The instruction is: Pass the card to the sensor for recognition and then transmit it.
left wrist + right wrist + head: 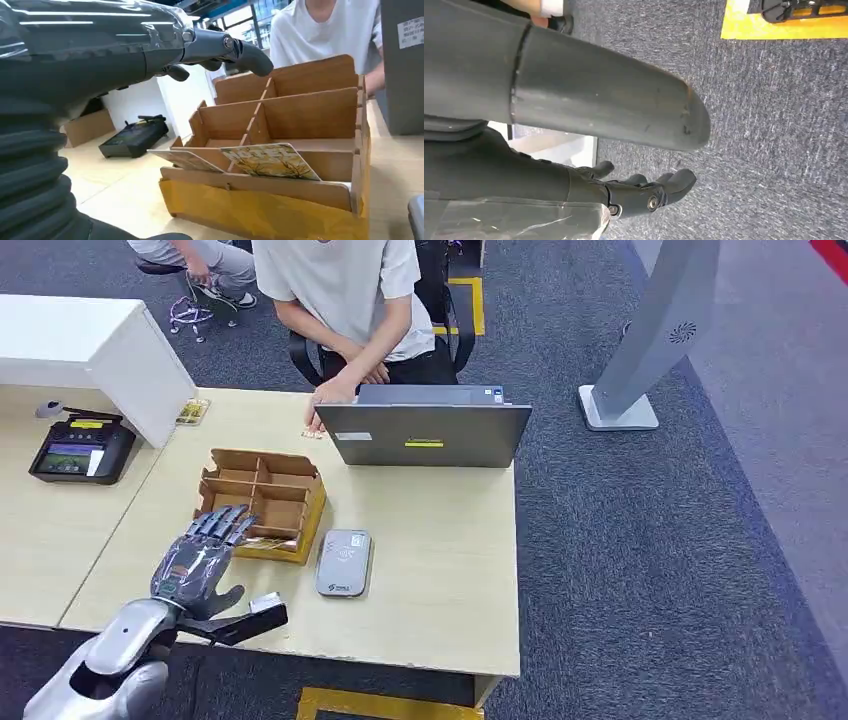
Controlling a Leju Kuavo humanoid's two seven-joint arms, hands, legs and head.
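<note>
Cards lie in the nearest row of the cardboard divider box (262,502), and we see two of them from the left wrist: a card with a yellow branch pattern (270,161) leaning on the front wall, and a paler card (186,160) just beside it. Our left hand (200,555) hovers over the near left corner of that box, fingers (235,49) stretched out and apart above the compartments, holding nothing. The grey card sensor (344,562) sits flat on the light wooden table (440,560), just beside the box on its right. Beyond the box stands an open grey laptop (425,430), its back toward us, and a person in a white shirt (345,290) sits behind it with a hand at the table's far edge. A black payment terminal (80,450) rests well to the left. Our right hand (639,192) hangs above grey carpet (774,125), fingers loosely apart and empty.
</note>
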